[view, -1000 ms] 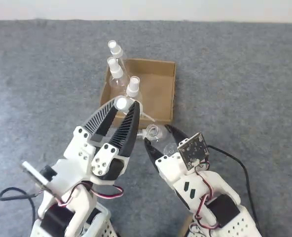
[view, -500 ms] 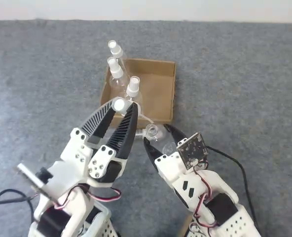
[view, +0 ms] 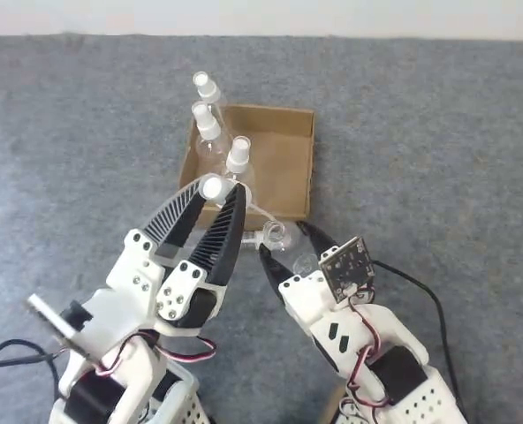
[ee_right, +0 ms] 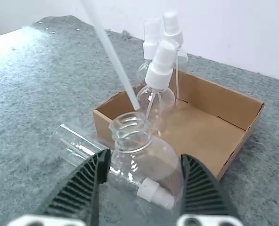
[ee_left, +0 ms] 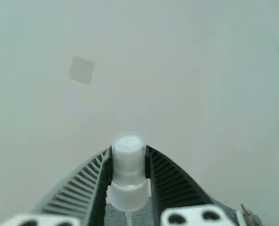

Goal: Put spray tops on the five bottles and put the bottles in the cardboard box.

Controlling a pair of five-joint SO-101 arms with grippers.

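My left gripper [view: 216, 187] [ee_left: 128, 155] is shut on a white spray top [view: 212, 186] [ee_left: 128, 175], held above the box's near edge. Its thin dip tube [view: 254, 210] [ee_right: 109, 52] slants down and ends just above the open neck of a clear bottle [view: 276, 234] [ee_right: 142, 155]. My right gripper [view: 284, 243] [ee_right: 144, 160] is shut on that bottle, upright in the air in front of the cardboard box [view: 284, 168] [ee_right: 215, 122]. Three capped bottles [view: 238, 155] [ee_right: 159, 63] stand at the box's left side.
Another clear bottle [ee_right: 76, 141] lies on the grey carpet beside the held one, with a white spray head [ee_right: 154, 193] seen through the glass. The box's right half is bare cardboard. A white perforated piece is part of the left arm.
The left arm has barely moved, and the spray top's tube tip is still just above the held bottle's neck. The right arm has barely moved.
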